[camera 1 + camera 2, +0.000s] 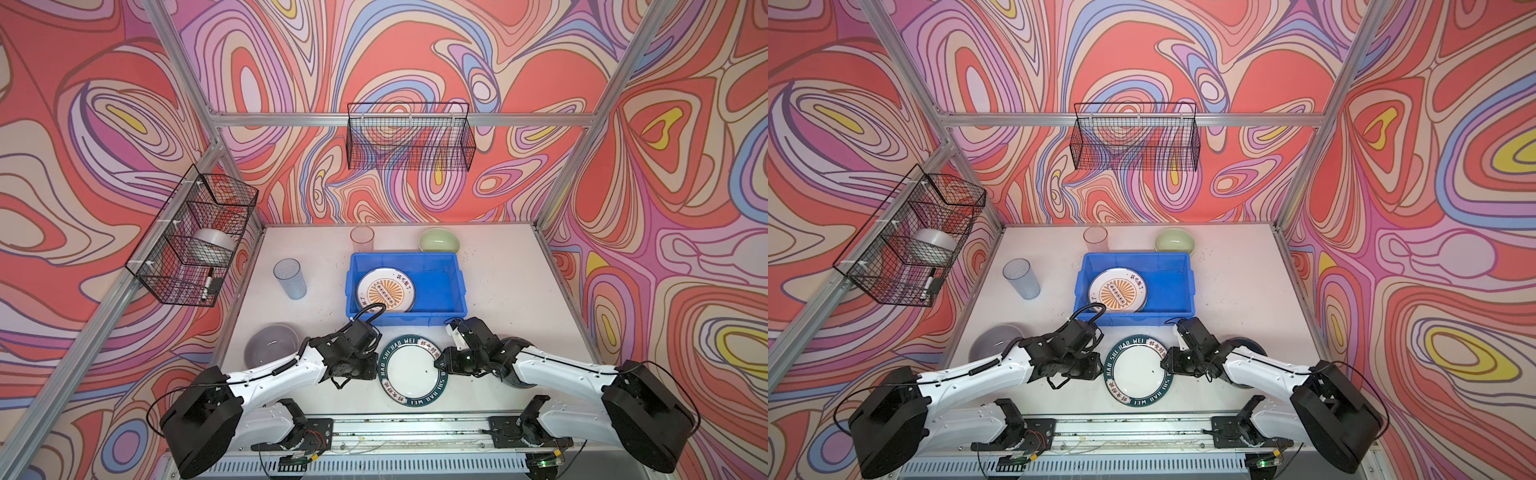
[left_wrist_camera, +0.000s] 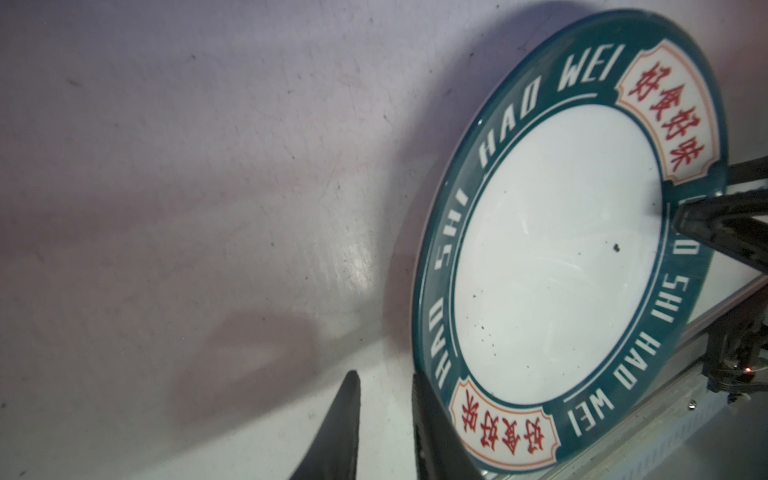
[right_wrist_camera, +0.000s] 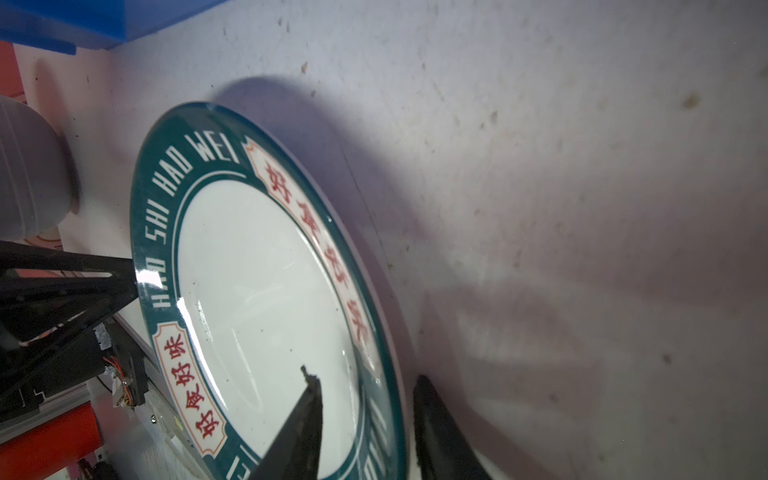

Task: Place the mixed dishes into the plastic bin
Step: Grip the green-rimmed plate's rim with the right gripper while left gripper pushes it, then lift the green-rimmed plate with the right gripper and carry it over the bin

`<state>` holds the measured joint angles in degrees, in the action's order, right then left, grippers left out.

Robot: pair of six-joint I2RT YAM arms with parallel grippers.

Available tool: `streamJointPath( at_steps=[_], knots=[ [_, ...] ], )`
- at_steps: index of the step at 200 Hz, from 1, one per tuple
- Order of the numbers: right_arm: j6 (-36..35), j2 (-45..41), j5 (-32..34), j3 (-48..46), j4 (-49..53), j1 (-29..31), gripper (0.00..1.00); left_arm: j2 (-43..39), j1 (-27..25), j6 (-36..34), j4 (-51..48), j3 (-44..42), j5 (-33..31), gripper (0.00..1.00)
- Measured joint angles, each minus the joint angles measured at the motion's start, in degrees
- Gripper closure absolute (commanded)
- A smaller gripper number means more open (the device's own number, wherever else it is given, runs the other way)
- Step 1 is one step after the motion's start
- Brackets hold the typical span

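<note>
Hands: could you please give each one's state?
Left hand: astride edge of green-rimmed lettered plate; grip cannot be told.
Right hand: astride its opposite edge; cannot be told.

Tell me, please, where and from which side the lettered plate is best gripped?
Grip the lettered plate by its dark rim, coming in low from the left or right edge, one finger above and one beneath. It lies flat on the table and looks too wide to span.

Pose: left arm (image 1: 286, 365) and right arm (image 1: 552, 370) stretched low, converging; left gripper (image 2: 384, 374) faces right gripper (image 3: 363, 372), both jaws partly apart.
</note>
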<state>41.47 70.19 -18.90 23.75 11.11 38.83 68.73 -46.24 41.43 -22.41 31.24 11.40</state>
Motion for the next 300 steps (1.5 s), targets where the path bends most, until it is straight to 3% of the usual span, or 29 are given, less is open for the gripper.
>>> streamJointPath(
  at_steps=[61,143,219,262,300],
  knots=[
    [0.2,0.11,0.02,0.0,-0.24,0.26,0.63,-1.7,-0.02,0.81,2.67,-0.37,1.31,0.75],
    [1.07,0.11,0.02,0.0,-0.35,0.31,0.63,2.51,-0.28,2.14,9.05,-3.28,2.97,0.83],
    [2.16,-0.48,-2.05,-0.04,-2.19,0.33,0.89,2.67,-0.11,3.65,10.82,-3.93,1.6,0.83],
    [3.34,-3.15,-3.3,-0.09,-2.99,0.42,0.97,2.12,0.02,3.61,9.49,-4.26,1.27,0.71],
    [3.23,-6.45,-2.27,-0.04,0.2,0.55,1.0,-5.38,0.09,2.36,2.67,-3.5,0.46,0.56]
  ],
)
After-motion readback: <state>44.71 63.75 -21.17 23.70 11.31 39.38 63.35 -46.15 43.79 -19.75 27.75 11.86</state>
